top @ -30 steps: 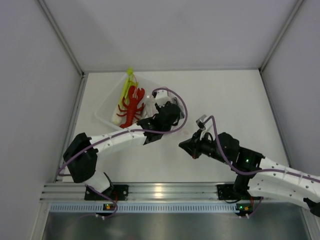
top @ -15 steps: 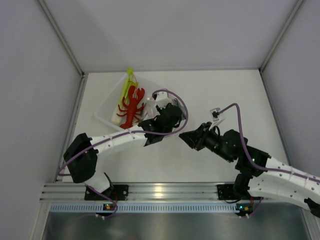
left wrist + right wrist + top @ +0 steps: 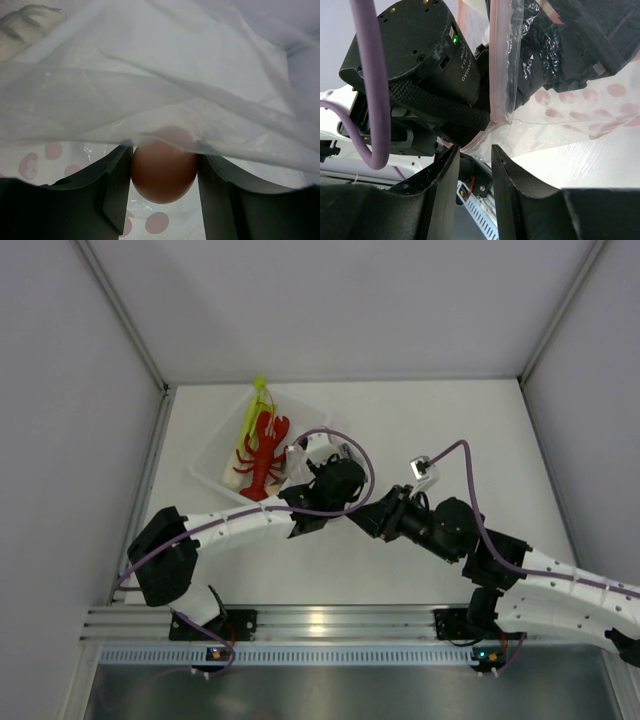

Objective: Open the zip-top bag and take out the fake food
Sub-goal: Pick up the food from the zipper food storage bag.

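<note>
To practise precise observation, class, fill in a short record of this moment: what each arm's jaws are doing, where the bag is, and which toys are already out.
left jaws: closed on the round piece, inside the zip-top bag
right jaws: apart, at the corner of the bag's pink zip strip, not clamping it
bag: draped over the left jaws
tray: holds the red lobster and green leek
progress: round piece not yet out of the bag

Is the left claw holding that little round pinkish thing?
Yes, the left gripper clamps the round piece between its two fingers.
</note>
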Action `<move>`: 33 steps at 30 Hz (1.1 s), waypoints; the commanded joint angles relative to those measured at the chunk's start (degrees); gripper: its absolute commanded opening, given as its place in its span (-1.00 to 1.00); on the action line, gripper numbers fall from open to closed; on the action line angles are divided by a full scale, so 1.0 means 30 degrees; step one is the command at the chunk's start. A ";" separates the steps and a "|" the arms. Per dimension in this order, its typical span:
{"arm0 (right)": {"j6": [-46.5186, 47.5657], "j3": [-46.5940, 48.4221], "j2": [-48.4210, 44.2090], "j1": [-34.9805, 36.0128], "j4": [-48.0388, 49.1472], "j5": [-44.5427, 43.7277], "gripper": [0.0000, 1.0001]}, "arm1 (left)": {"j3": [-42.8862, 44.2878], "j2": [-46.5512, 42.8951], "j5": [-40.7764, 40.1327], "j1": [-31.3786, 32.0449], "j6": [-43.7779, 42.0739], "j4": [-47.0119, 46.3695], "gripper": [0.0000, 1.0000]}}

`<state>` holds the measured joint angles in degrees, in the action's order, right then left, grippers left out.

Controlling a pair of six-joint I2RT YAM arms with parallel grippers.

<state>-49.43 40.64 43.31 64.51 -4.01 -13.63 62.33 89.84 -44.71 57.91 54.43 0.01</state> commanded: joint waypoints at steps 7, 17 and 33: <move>-0.0954 0.1073 0.0768 0.0498 0.1512 -0.1549 -0.33 | -0.0004 -0.0299 -0.1005 0.0295 0.1103 -0.0970 -1.00; -0.1043 0.1657 0.1587 0.0498 -0.0331 -0.3015 -0.36 | -0.0033 -0.0445 -0.1151 0.0501 0.1368 -0.0970 -1.00; -0.2214 -0.0245 0.1942 0.0499 -0.0744 -0.4626 -0.45 | -0.0150 -0.0797 -0.1123 0.0501 0.1396 -0.0970 -1.00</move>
<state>-55.77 42.54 47.92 66.26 -4.38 -19.99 61.34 89.84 -47.40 57.49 57.93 0.40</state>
